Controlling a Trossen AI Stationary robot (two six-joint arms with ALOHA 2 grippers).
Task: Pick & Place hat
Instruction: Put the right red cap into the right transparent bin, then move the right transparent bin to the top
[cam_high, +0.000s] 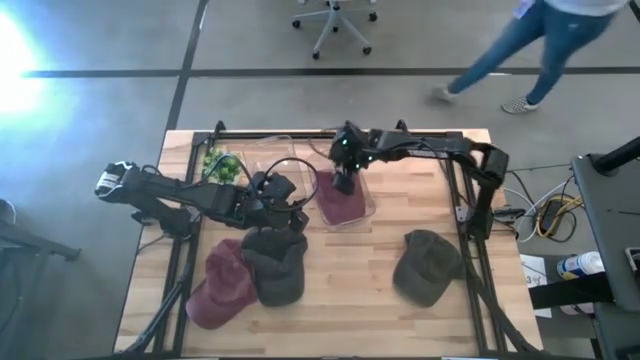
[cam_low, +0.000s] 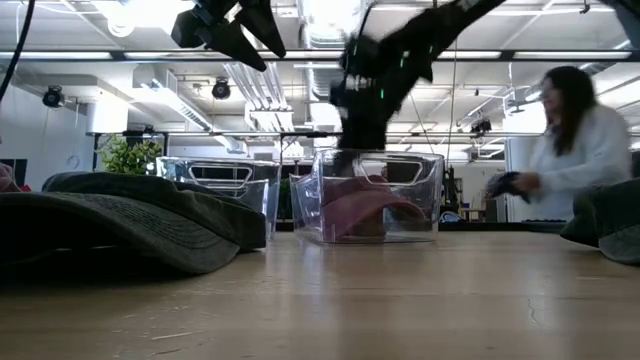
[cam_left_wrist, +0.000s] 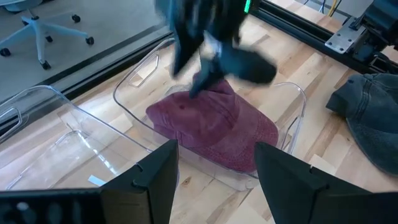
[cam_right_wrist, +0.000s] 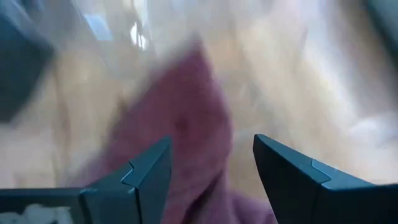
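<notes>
A maroon hat (cam_high: 340, 203) (cam_left_wrist: 214, 127) (cam_low: 365, 212) (cam_right_wrist: 186, 124) lies inside a clear plastic bin (cam_high: 372, 200) (cam_low: 425, 200) (cam_left_wrist: 300, 94). My right gripper (cam_high: 345, 184) (cam_low: 350, 155) (cam_right_wrist: 211, 155) is open and reaches down into the bin, just over the hat's crown; it shows blurred. My left gripper (cam_high: 290, 205) (cam_left_wrist: 214, 155) is open and raised beside the bin, above a dark grey-green hat (cam_high: 275, 265) (cam_low: 120, 225). A second maroon hat (cam_high: 220, 285) and an olive hat (cam_high: 425, 265) (cam_left_wrist: 367, 118) rest flat on the table.
A second clear bin (cam_high: 265, 160) (cam_low: 215, 185) (cam_left_wrist: 56, 124) stands left of the first, with a green plant (cam_high: 222, 166) at the table's far left. The arms' black frame rails run along the table's sides. A person (cam_high: 540, 40) (cam_low: 580, 130) moves beyond the table's far edge.
</notes>
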